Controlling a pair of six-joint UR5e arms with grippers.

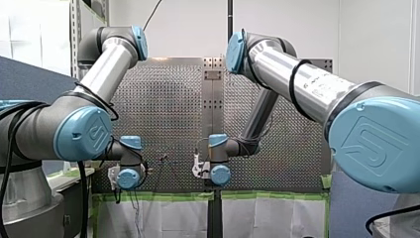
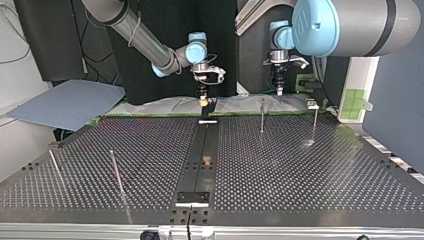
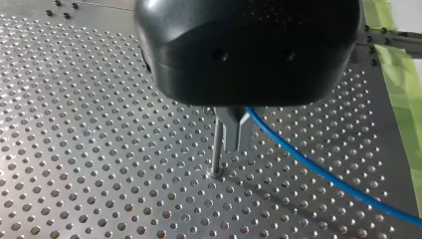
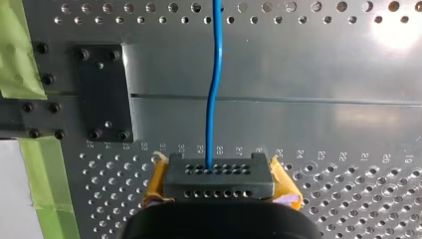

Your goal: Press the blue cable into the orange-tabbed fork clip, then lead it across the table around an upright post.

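My left claw pinches the blue cable beside a post.

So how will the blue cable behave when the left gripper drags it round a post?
Probably flexible with some spring: the blue cable leaves my left gripper in one smooth curve. It is thin, so likely light. Its sheath looks smooth, so it may slide around the post rather than catch.

Cable just beside post
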